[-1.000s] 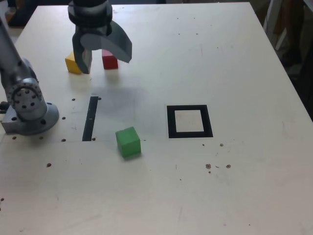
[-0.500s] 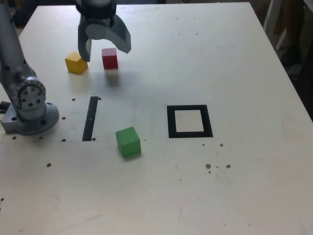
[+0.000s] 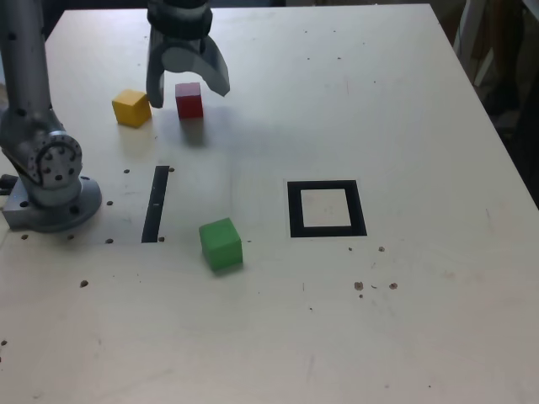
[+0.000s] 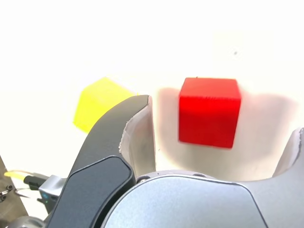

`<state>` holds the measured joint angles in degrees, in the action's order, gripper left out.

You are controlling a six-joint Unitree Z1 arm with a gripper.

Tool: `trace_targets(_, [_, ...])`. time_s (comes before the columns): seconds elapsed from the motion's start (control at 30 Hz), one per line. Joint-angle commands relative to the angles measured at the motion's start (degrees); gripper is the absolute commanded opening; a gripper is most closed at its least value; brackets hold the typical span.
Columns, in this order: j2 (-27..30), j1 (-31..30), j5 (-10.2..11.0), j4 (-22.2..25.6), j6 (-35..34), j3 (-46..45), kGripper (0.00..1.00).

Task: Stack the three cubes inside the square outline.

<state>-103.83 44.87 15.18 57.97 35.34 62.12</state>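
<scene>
The red cube (image 3: 189, 99) sits on the table at the far left of the exterior view, with the yellow cube (image 3: 131, 108) just to its left. My gripper (image 3: 187, 84) is open and hovers over the red cube, one finger on each side of it. In the wrist view the red cube (image 4: 209, 112) lies between the fingers (image 4: 137, 137), and the yellow cube (image 4: 97, 107) shows beyond one finger. The green cube (image 3: 221, 244) rests nearer the front. The square outline (image 3: 326, 209) lies to its right with nothing inside it.
The arm's grey base (image 3: 49, 181) stands at the exterior view's left edge. A straight black strip (image 3: 155, 203) lies on the table (image 3: 404, 109) between the base and the green cube. Dark objects stand past the table's right edge.
The gripper has moved toward the exterior view's right and farther back. The cubes have not moved.
</scene>
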Motion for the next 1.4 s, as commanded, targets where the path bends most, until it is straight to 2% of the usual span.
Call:
trace_targets(0.0, [-1.5, 0.5, 0.2, -0.2, 0.1, 1.1, 0.97])
trace_targets(0.2, [-4.0, 1.3, 0.5, 0.1, 0.1, 3.3, 0.93])
trace_targets(0.37, [-5.7, 1.5, 0.6, 0.1, 0.1, 4.5, 0.83])
trace_targets(0.47, [-6.3, 1.5, 0.6, 0.2, -0.1, 5.1, 0.73])
trace_targets(0.67, [-6.7, 1.5, 1.0, 0.0, -0.3, 5.6, 0.4])
trace_targets(0.73, [-6.7, 1.5, 1.1, 0.0, -0.3, 5.6, 0.35])
trace_targets(1.37, [-6.0, 1.0, 0.5, 1.0, -0.3, 5.7, 0.31])
